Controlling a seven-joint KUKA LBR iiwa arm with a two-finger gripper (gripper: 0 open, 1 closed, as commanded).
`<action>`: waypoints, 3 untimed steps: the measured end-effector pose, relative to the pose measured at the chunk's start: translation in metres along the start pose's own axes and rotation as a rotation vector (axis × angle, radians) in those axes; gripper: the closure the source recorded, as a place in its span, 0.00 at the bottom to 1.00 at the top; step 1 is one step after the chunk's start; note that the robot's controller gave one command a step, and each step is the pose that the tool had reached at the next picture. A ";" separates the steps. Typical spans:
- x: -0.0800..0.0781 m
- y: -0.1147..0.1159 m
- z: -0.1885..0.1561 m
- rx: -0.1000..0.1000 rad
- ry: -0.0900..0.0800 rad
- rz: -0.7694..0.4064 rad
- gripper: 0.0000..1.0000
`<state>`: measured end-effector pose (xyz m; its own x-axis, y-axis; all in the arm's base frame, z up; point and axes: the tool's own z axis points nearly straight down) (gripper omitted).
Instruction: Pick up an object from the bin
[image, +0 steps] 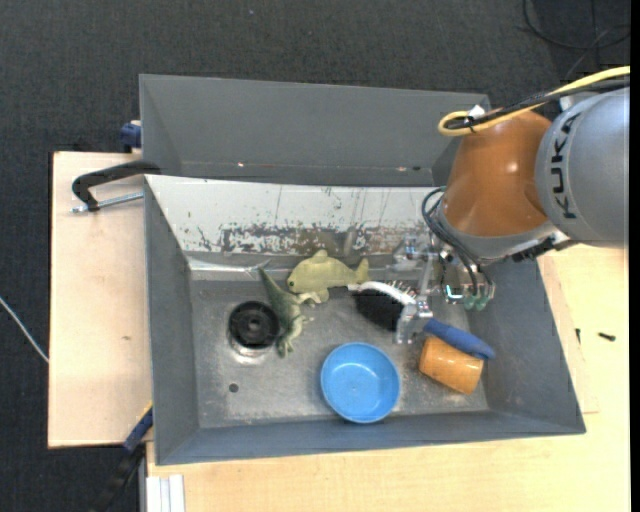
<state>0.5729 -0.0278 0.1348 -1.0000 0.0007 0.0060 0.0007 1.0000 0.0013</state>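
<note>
Gripper (418, 318) down low, just behind the blue bowl (360, 383)

The black lump with a white strip (380, 308) also sits behind the bowl, tight against the gripper's view-left side (the strip runs roughly across the bin). The orange cup (450, 366) is beside the bowl, view-right. Can't tell if the gripper's open or closed.

Gripper (418, 322) low, perhaps vertical
</note>
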 end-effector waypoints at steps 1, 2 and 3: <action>-0.013 -0.030 0.064 -0.001 -0.013 0.086 0.00; -0.015 -0.029 0.059 0.000 -0.022 0.083 1.00; -0.029 -0.031 -0.102 0.002 -0.020 0.021 1.00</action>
